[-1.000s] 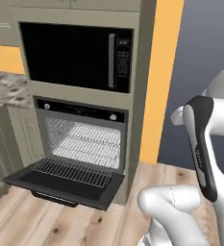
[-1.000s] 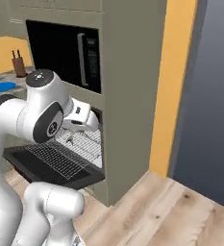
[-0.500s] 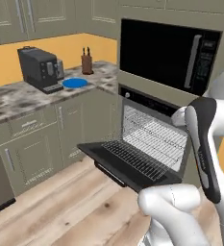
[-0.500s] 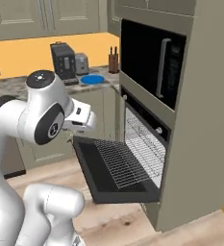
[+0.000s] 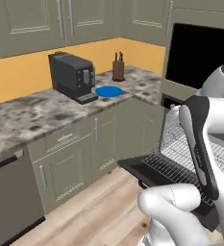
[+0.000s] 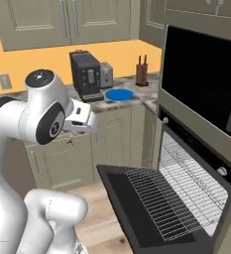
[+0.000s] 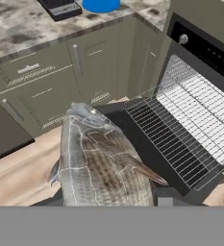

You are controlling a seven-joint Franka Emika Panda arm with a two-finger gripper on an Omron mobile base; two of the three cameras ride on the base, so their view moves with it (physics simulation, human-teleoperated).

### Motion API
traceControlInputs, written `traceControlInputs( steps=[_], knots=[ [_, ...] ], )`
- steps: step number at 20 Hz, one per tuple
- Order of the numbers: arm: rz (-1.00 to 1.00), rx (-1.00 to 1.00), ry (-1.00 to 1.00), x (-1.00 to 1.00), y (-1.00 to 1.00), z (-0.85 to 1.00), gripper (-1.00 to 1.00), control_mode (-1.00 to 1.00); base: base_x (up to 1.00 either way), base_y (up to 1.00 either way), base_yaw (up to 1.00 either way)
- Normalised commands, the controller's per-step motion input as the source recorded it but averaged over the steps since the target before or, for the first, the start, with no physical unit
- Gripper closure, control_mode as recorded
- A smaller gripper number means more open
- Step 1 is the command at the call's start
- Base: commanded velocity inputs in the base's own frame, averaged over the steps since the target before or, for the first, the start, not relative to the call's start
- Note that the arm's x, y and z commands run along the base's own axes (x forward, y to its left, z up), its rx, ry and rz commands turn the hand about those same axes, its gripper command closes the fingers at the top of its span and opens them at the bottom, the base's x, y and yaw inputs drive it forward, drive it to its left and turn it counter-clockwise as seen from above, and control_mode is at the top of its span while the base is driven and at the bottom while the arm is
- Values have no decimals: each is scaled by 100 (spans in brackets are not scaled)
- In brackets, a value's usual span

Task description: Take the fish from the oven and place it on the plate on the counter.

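Observation:
The fish [image 7: 96,163], pale grey-tan with scales and fins, looms large at the bottom of the hand view, and my gripper [image 7: 108,202] is shut on it. The hand [image 6: 84,119] hangs in front of the cabinets, left of the oven [image 6: 196,158]. The oven's door [image 6: 151,203] lies flat open, and a wire rack [image 7: 190,120] is pulled out over it. The blue plate [image 5: 108,91] [image 6: 119,94] [image 7: 100,5] rests on the mottled counter [image 5: 31,113] [image 7: 17,29], beyond the hand and with nothing on it.
A black coffee machine [image 5: 72,77] stands left of the plate, a knife block [image 5: 117,69] behind it, a toaster [image 6: 106,74] nearby. The black microwave [image 6: 201,74] sits above the oven. Grey-green cabinet doors [image 7: 84,67] and a dark dishwasher front [image 5: 10,202] line the counter's base.
The whole picture has swung from the oven front toward the counter corner, so the base has moved. The arm keeps its pose and the hand stays closed.

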Motion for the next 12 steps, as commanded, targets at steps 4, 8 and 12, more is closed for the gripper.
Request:
traceControlInputs(
  steps=[4,8,12],
  knots=[
    [0,0,0,0,0,0,100,100,85,100,-35],
    [0,0,0,0,0,0,100,100,100,97,-43],
    [0,0,0,0,0,0,100,100,95,82,-42]
  ],
)
